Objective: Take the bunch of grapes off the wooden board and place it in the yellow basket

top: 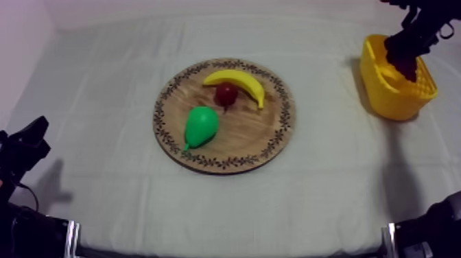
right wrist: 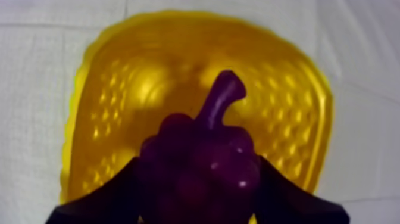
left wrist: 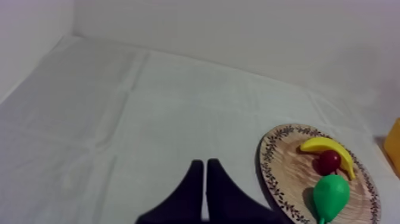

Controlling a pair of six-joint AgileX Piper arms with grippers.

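The purple bunch of grapes (right wrist: 202, 161) hangs stem up over the inside of the yellow basket (right wrist: 119, 89), and my right gripper (right wrist: 199, 182) is opening around it, one black finger on each side. From above, that gripper (top: 406, 60) is over the basket (top: 391, 96) at the table's far right, with the dark grapes (top: 405, 70) just above the basket's opening. Mid-table, the round wooden board (top: 226, 163) carries a banana (top: 240, 81), a small red fruit (top: 226, 94) and a green pear (top: 201, 125). My left gripper (top: 31, 137) rests low at the left, shut (left wrist: 205, 164).
In the left wrist view, the board (left wrist: 274, 173) with the banana (left wrist: 326, 148), small red fruit (left wrist: 329, 161) and pear (left wrist: 330, 193) lies beside my left gripper. A sliver of the basket (left wrist: 394, 146) shows beyond the board. Bare cloth runs to the back wall.
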